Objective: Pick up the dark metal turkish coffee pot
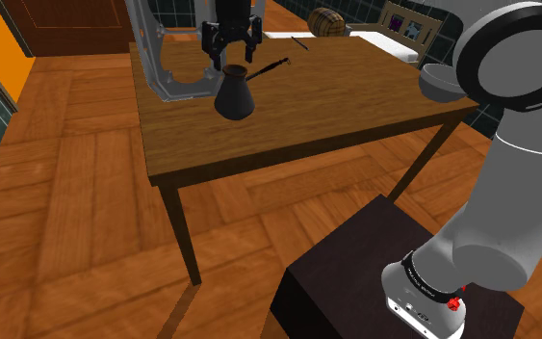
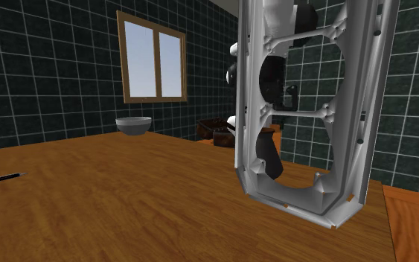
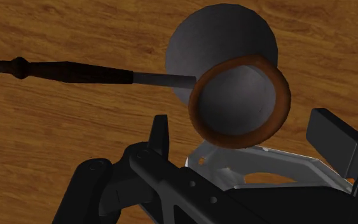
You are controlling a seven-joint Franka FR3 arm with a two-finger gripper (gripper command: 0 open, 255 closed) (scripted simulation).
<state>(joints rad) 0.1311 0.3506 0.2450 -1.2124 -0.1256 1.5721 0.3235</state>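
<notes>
The dark metal coffee pot stands upright on the wooden table, its long thin handle pointing toward the shoulder view's right. In the wrist view I look down into its copper-coloured rim, and the handle runs off to one side. My gripper hangs open just above the pot's mouth. Its two black fingers stand apart on either side of the rim without touching it. In the second exterior view the pot shows through a silver frame.
A tall silver frame stands right beside the pot, close to the gripper, and looms large in the second exterior view. A grey bowl sits at the table's edge. A pencil lies at the far side, a barrel beyond.
</notes>
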